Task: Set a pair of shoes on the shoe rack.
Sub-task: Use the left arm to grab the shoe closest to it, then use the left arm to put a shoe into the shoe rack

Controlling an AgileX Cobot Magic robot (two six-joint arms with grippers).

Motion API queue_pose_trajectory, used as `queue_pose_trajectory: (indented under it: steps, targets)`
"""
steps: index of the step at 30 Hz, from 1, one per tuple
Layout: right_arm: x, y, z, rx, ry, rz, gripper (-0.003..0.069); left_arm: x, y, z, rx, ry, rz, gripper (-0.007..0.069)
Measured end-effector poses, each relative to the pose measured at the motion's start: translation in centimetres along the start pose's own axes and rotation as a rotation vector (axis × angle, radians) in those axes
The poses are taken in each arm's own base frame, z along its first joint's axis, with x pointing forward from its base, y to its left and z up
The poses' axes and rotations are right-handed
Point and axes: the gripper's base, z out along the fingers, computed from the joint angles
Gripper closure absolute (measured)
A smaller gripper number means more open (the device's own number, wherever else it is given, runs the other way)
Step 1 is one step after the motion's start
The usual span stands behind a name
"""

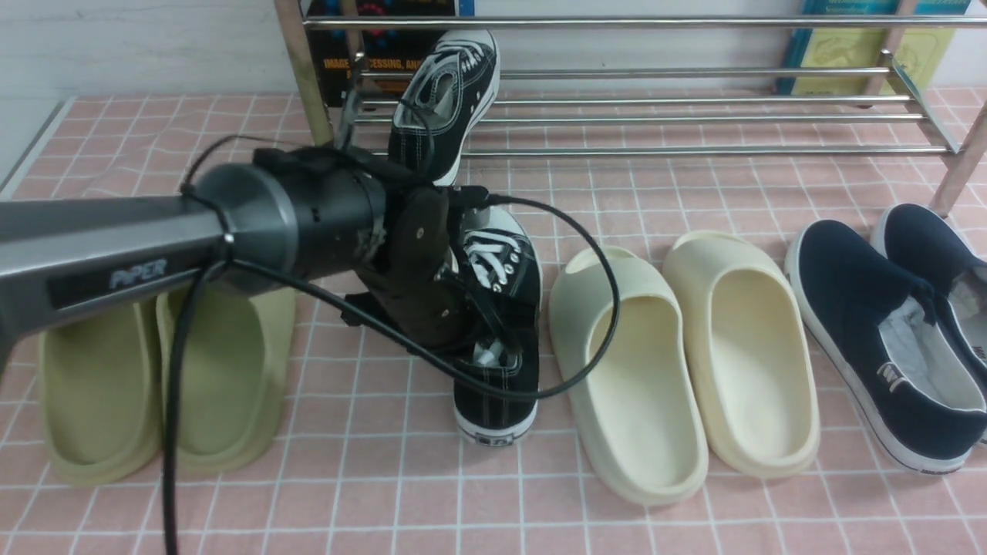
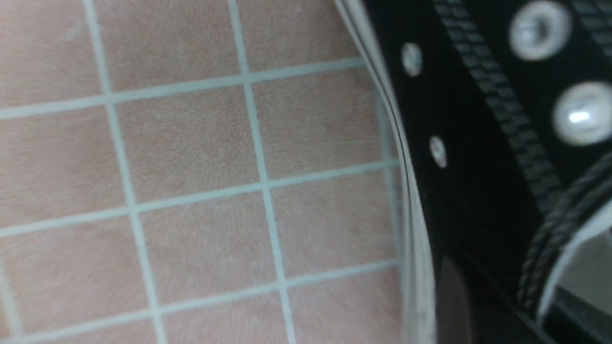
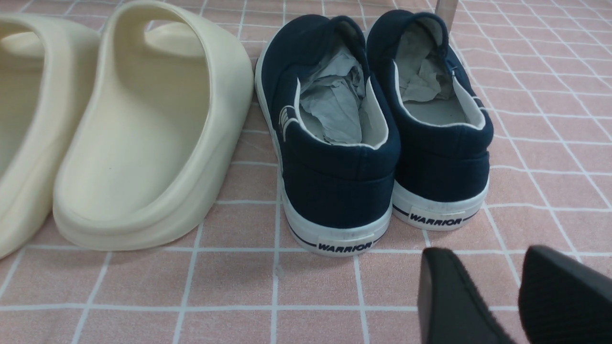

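Sneakers, front view: one sneaker (image 1: 443,100) tilted on the shoe rack (image 1: 655,118) bars; floor sneaker (image 1: 501,401) has your left gripper (image 1: 474,331) at its collar. Left wrist view: jaws pinched on its side wall. Right wrist view: your right gripper (image 3: 487,267) parted, empty, near navy slip-ons (image 3: 334,191).

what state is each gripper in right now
left gripper: closed on the black sneaker on the floor
right gripper: open, holding nothing

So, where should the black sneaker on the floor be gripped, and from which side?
Probably grip the floor sneaker by its thin side wall beside the opening, one jaw inside, from above on its left: the opening faces up, and a cream slide crowds its right.
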Motion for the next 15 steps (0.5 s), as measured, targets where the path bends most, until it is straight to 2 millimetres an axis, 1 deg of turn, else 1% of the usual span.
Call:
queue_pose_trajectory:
  steps: [4,7,8,9,11,12,13,15]
  targets:
    - [0.0,0.0,0.0,0.000,0.000,0.000,0.0418,-1.7,-0.2,-3.4,0.025,-0.080,-0.010,0.0606]
    - [0.0,0.0,0.0,0.000,0.000,0.000,0.0418,-4.1,-0.4,-5.4,0.064,-0.175,-0.040,0.0606]
    - [0.0,0.0,0.0,0.000,0.000,0.000,0.0418,-4.9,-0.4,-5.8,0.077,-0.200,-0.056,0.0606]
    - [0.0,0.0,0.0,0.000,0.000,0.000,0.0418,-5.7,-0.4,-6.1,0.087,-0.221,-0.069,0.0606]
    - [0.0,0.0,0.0,0.000,0.000,0.000,0.0418,-7.1,-0.2,-6.0,0.097,-0.248,-0.094,0.0606]
    - [0.0,0.0,0.0,0.000,0.000,0.000,0.0418,-7.3,-0.2,-6.0,0.097,-0.251,-0.095,0.0606]
    - [0.0,0.0,0.0,0.000,0.000,0.000,0.0418,-8.4,0.1,-5.4,0.094,-0.263,-0.108,0.0606]
    - [0.0,0.0,0.0,0.000,0.000,0.000,0.0418,-9.0,0.2,-4.9,0.089,-0.262,-0.113,0.0606]
